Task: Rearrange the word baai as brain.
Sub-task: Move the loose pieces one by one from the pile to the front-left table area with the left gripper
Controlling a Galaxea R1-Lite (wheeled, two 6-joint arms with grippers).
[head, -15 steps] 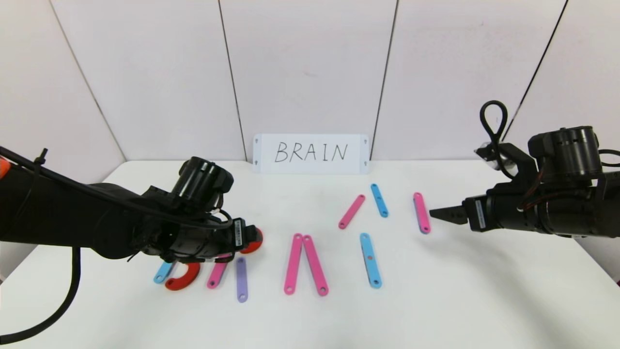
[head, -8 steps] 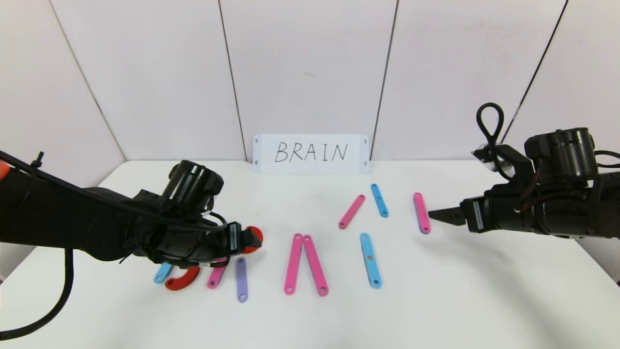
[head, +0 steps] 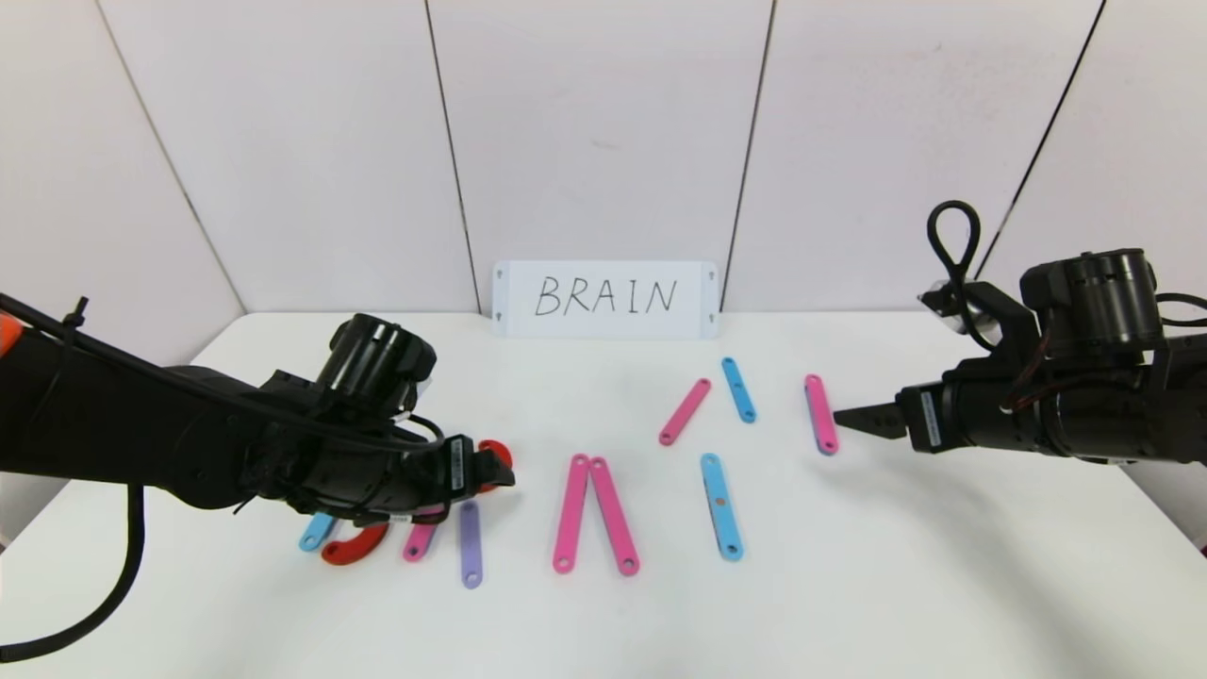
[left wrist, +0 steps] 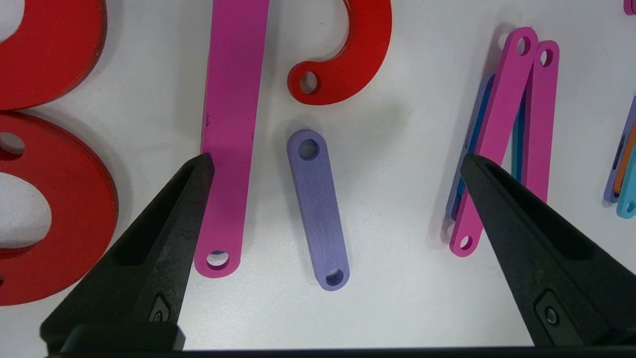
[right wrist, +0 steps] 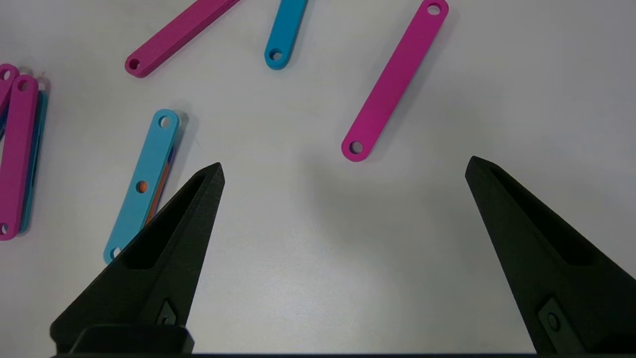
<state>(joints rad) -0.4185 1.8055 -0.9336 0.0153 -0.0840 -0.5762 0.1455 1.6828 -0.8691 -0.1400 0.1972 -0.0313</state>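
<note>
Hovering over lilac bar (left wrist: 318, 209) and pink bar (left wrist: 228, 144), desk's (head: 849, 585) left side: left gripper (left wrist: 338, 164), jaws apart, empty. Right gripper (right wrist: 343, 169), jaws apart, beside rightmost pink bar (right wrist: 395, 79).

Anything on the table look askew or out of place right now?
Nothing is spilled or broken. The strips on the right lie loose: a pink bar sits slanted beside a light-blue bar, forming no clear letter. The lilac bar lies apart from the red curve, between the open left claw's tips.
</note>
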